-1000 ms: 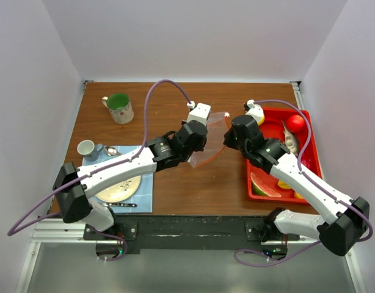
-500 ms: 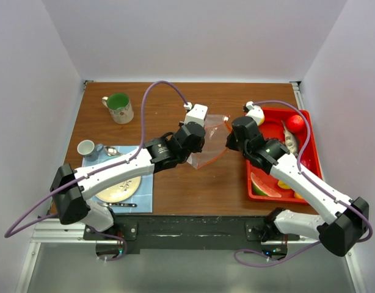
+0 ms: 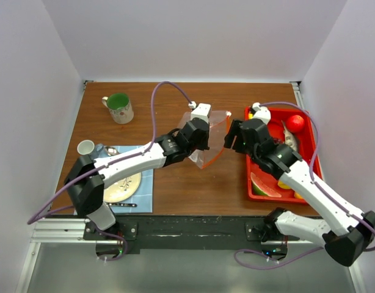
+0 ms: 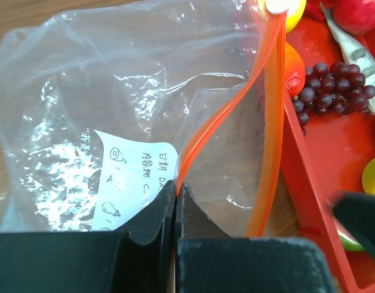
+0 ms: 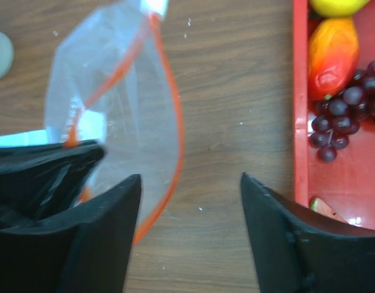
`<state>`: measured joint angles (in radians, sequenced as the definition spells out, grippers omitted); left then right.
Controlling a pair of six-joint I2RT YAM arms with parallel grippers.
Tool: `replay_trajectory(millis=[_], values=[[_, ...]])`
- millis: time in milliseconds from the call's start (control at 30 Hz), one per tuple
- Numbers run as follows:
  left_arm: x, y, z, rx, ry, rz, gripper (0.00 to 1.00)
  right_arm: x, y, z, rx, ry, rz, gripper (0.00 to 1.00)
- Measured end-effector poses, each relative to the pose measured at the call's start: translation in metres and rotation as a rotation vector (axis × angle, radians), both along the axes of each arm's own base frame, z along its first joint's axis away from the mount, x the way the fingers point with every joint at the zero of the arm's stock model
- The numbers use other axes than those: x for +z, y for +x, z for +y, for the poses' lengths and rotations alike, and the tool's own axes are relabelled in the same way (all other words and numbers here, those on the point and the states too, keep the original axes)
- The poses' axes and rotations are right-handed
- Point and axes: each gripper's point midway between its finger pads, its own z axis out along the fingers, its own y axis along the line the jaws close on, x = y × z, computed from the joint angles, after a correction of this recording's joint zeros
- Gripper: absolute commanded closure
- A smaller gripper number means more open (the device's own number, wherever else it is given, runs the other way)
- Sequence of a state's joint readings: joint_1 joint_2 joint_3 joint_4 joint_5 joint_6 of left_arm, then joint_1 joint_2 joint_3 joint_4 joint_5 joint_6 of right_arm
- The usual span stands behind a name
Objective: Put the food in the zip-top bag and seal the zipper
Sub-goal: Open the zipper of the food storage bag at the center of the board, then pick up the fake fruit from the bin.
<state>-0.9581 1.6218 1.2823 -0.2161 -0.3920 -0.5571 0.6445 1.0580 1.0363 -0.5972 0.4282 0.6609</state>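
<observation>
Here, bag (image 4: 108, 79) in left end effector (image 4: 176, 194)

We're looking down on a brown wooden table (image 3: 175, 189), boxed in on three sides. Beyond the table's far edge rises a plain pale back wall (image 3: 193, 36). A left wall (image 3: 29, 91) and right wall (image 3: 352, 73) flank the table. Along its near edge runs an aluminium rail (image 3: 59, 229), with a dull grey surface (image 3: 193, 274) beyond that. The light is soft and even.
</observation>
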Motion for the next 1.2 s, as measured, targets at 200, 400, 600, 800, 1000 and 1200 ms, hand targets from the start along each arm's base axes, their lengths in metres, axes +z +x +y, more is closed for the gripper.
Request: replay_trajectory(millis=[200, 400, 600, 800, 1000, 1200], values=[[-0.021, 0.006, -0.013, -0.015, -0.027, 0.048, 1.0, 0.03, 0.0, -0.023, -0.068, -0.006, -0.056, 0.17], [-0.021, 0.012, -0.026, -0.015, -0.069, 0.067, 1.0, 0.015, 0.036, -0.066, -0.198, -0.042, -0.002, 0.13], [-0.017, 0.021, -0.039, -0.007, -0.109, 0.076, 1.0, -0.025, 0.089, -0.107, -0.292, 0.017, 0.084, 0.08], [-0.023, 0.023, -0.047, -0.007, -0.118, 0.101, 1.0, -0.064, 0.135, -0.131, -0.314, 0.105, 0.118, 0.03], [-0.026, 0.022, -0.051, -0.018, -0.113, 0.123, 1.0, -0.086, 0.171, -0.143, -0.308, 0.192, 0.089, 0.02], [-0.016, 0.023, -0.057, -0.034, -0.133, 0.121, 1.0, -0.104, 0.194, -0.148, -0.315, 0.234, 0.064, 0.03]])
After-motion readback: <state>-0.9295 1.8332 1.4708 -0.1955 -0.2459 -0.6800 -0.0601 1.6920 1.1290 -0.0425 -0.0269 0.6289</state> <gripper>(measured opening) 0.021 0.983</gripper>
